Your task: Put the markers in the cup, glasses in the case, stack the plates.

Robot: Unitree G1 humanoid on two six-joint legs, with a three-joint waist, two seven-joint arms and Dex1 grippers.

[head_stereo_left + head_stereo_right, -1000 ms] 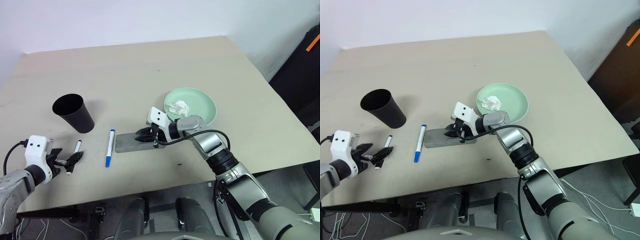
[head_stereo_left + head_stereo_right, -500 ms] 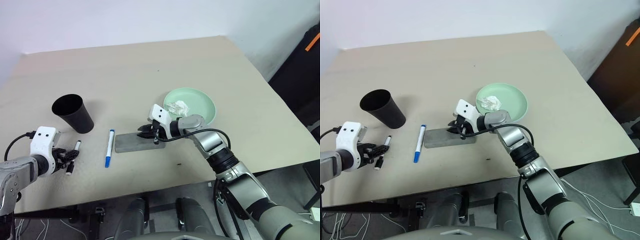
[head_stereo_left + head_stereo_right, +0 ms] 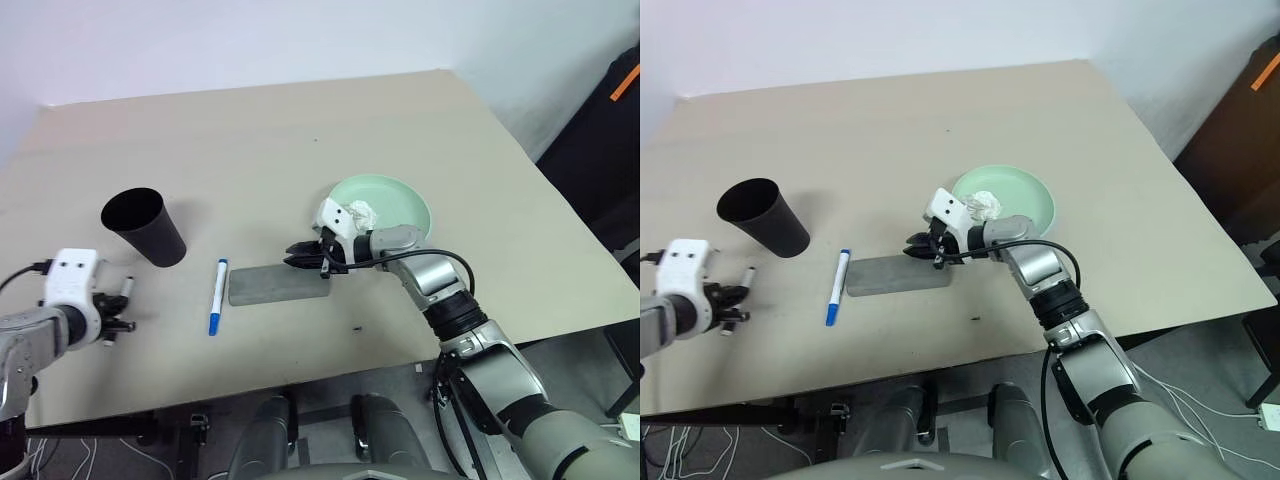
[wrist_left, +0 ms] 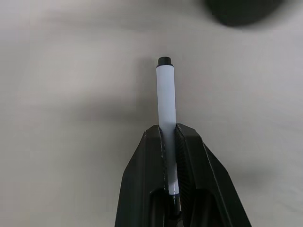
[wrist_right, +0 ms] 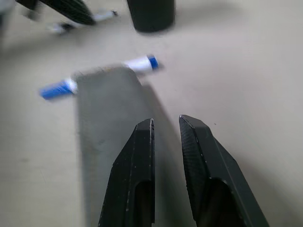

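Since a second ago my left pincer (image 4: 168,142) has clenched onto the small marker (image 4: 166,101) and lifted; gripped near one end, it may swivel and miss the cup (image 3: 143,226) at one o'clock, while my right pincer (image 5: 165,130) hovers slightly parted, empty, over the case (image 3: 277,284).

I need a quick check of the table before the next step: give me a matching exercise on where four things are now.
Things:
1. small white marker with dark ends
2. blue-capped white marker
3. crumpled white tissue
4. tall black plastic cup

States:
A. on the mint green plate
B. clamped in the left gripper
C. standing upright, empty-mouthed
D. lying beside the flat grey case

Pairs: 1-B, 2-D, 3-A, 4-C
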